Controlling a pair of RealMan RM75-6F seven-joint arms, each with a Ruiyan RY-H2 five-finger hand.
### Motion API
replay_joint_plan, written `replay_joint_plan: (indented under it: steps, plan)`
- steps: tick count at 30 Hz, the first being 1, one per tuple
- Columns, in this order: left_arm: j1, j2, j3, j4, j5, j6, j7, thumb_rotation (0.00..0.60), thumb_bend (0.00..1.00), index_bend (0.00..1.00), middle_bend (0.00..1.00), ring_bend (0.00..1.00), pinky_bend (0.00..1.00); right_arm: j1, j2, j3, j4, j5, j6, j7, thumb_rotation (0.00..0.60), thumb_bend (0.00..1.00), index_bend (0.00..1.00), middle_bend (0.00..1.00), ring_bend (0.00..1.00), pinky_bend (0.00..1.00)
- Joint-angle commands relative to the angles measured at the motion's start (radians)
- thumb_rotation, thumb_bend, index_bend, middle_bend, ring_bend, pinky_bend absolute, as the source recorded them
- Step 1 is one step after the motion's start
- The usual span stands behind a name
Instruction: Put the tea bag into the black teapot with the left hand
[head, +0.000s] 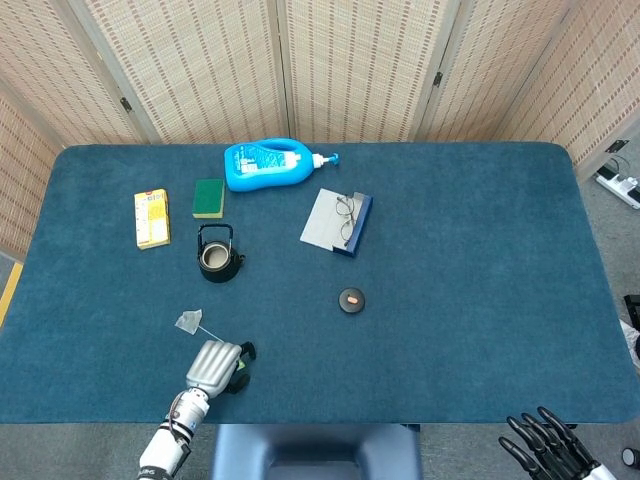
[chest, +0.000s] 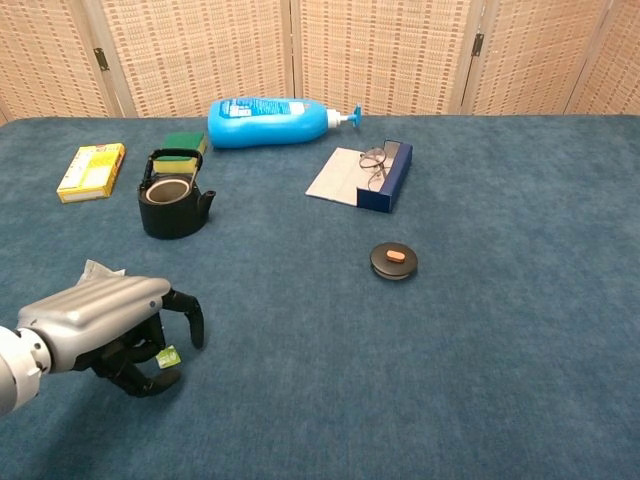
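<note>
Chest view shows my left hand (chest: 110, 325) curled over the green tag (chest: 167, 357), grasp unconfirmed, with the tea bag (chest: 98, 271) on the cloth, so a missed pinch could drag the bag off.

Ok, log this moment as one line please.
phase: reaching | left hand: over tea bag tag, grasp unclear | tea bag: on table | black teapot: open, untouched | right hand: idle at table edge

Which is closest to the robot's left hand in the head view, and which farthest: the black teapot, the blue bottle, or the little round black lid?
From the left hand:
1. Black teapot, straight behind it.
2. Round black lid, off to the right.
3. Blue bottle, at the table's far edge.
</note>
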Motion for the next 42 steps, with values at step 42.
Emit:
replay_joint_plan:
  steps: [42]
  plan:
    - [-0.043,0.026,0.059,0.093,0.022,0.059,-0.152,0.6,0.47,0.7,1.0,1.0,1.0,-0.006,-0.006,0.003,0.011,-0.009,0.018,-0.008,0.6,0.32,0.0,0.0,0.0,0.0]
